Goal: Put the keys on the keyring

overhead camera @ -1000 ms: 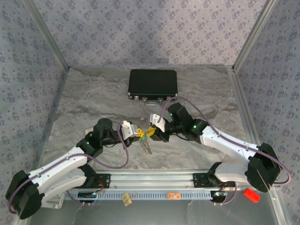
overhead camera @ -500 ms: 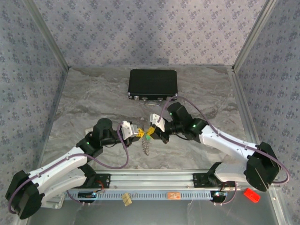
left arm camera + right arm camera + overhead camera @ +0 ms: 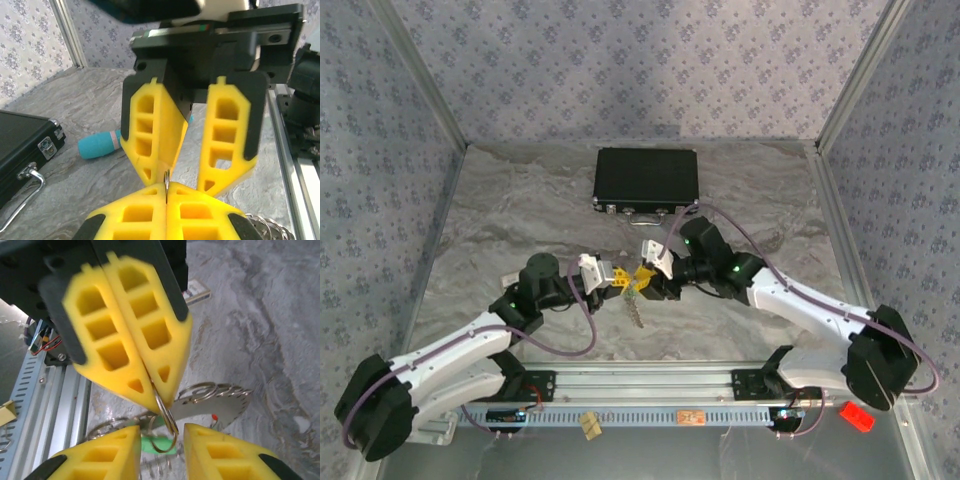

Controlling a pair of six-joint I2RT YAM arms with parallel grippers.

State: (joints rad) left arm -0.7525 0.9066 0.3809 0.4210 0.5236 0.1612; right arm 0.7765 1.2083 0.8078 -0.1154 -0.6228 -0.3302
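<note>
The keyring hung near the middle of the table, at six o'clock from the black case, pinched between the closed fingers of the left gripper. The right gripper, at its three o'clock, faced it with fingers apart either side of the ring. A green key showed just beside it.

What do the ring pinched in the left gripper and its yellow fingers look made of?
Keyring: thin silvery metal wire, glossy; it glints along its curve. Left gripper fingers: matte yellow plastic, likely printed, judging by the hollow cells; foam can't be excluded.
</note>
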